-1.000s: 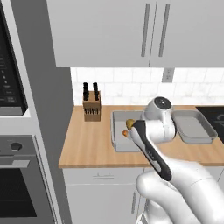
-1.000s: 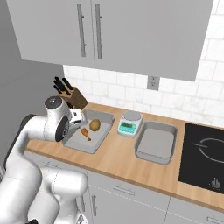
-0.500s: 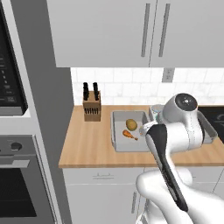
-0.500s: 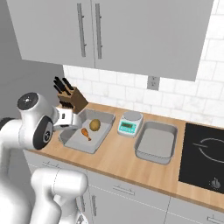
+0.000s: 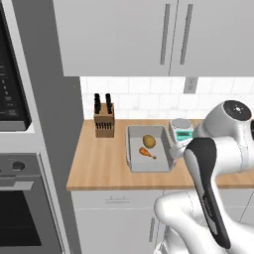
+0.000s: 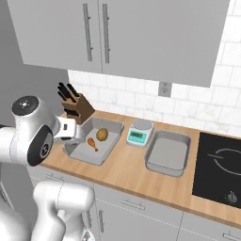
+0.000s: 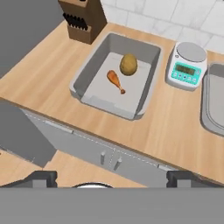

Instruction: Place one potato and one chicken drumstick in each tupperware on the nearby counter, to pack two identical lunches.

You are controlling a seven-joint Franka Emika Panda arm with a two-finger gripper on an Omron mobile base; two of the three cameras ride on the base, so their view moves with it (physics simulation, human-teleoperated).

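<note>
The left tupperware [image 7: 82, 83] [image 5: 133, 163] [image 6: 109, 147] holds one potato [image 7: 128, 64] [image 5: 149, 141] [image 6: 102, 134] and one chicken drumstick [image 7: 115, 81] [image 5: 147, 153] [image 6: 92, 142]. The right tupperware [image 6: 168, 153] [image 7: 213, 105] is empty. Both stand on the wooden counter [image 7: 175, 122] [image 6: 127, 174]. My gripper [image 7: 112, 178] is open with nothing between its fingers. It hovers high over the counter's front edge, before the left tupperware, and looks down at it. In the right base view the hand [image 6: 68, 131] sits at that tupperware's left front corner.
A white-and-teal scale [image 7: 187, 65] [image 6: 140, 132] [image 5: 181, 130] stands between the two containers. A knife block [image 7: 83, 17] [image 6: 77, 106] [image 5: 104, 121] is at the back left. The black cooktop [image 6: 221, 164] lies at the far right. Grey cabinet fronts [image 7: 109, 153] run below the counter.
My arm has drawn back from over the left tupperware toward the counter's front edge, with the jaws staying wide. The potato and the drumstick have not moved.
</note>
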